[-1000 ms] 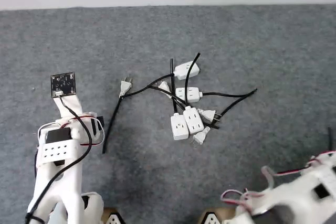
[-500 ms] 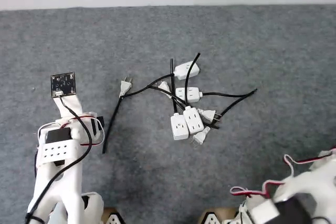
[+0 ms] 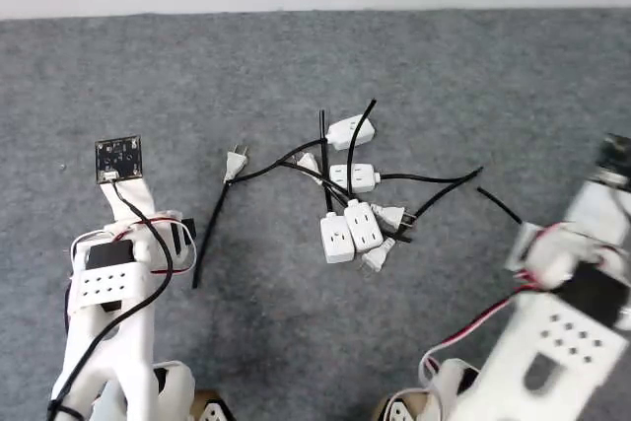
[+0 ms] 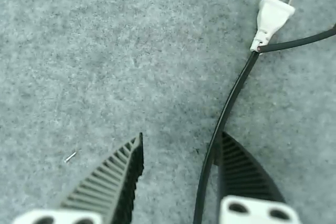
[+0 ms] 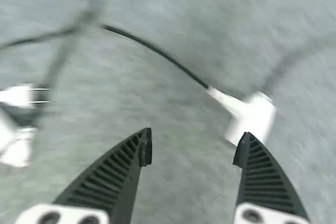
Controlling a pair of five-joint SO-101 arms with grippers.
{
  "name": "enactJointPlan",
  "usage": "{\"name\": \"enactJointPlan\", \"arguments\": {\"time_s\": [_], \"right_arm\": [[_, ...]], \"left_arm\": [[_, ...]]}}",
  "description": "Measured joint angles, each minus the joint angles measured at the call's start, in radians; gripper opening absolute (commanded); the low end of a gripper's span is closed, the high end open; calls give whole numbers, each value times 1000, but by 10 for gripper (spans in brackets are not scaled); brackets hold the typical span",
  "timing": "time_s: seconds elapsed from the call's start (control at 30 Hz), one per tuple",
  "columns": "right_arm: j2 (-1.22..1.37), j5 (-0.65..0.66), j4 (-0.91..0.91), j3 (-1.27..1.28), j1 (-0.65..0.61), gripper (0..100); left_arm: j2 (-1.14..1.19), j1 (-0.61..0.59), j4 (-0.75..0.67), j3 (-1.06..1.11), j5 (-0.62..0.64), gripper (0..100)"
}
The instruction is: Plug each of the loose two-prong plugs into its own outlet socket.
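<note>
Several white outlet sockets (image 3: 350,232) and two-prong plugs on black cords lie tangled at the table's middle. One loose plug (image 3: 235,160) lies apart to their left; in the left wrist view that plug (image 4: 273,11) is ahead of my left gripper (image 4: 181,140). The gripper is open and low over the carpet, with the plug's cord (image 4: 226,114) running beside one finger. My right gripper (image 5: 194,140) is open above the carpet. A blurred white cord end (image 5: 249,116) lies just beyond one fingertip. The right arm (image 3: 572,273) stands over the table's right side.
Grey carpet (image 3: 444,66) covers the whole table. A black cord (image 3: 498,204) runs out from under the right arm toward the tangle. The left arm's body (image 3: 108,273) occupies the front left. A pale wall edge borders the back.
The right arm has swung up from the front right corner to over the table's right side, and a black cord now shows beside it. The left arm has not moved.
</note>
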Motion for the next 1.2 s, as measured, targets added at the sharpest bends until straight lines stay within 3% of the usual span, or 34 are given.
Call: {"name": "enactJointPlan", "arguments": {"time_s": [0.17,0.33,0.83,1.2], "right_arm": [[2,-29,-114,83,-328,163],[112,8,-347,201,-535,203],[588,98,-657,206,-723,223],[790,98,-683,110,-758,223]], "left_arm": [[0,0,0,0,3,214],[0,0,0,0,3,214],[0,0,0,0,3,214],[0,0,0,0,3,214]]}}
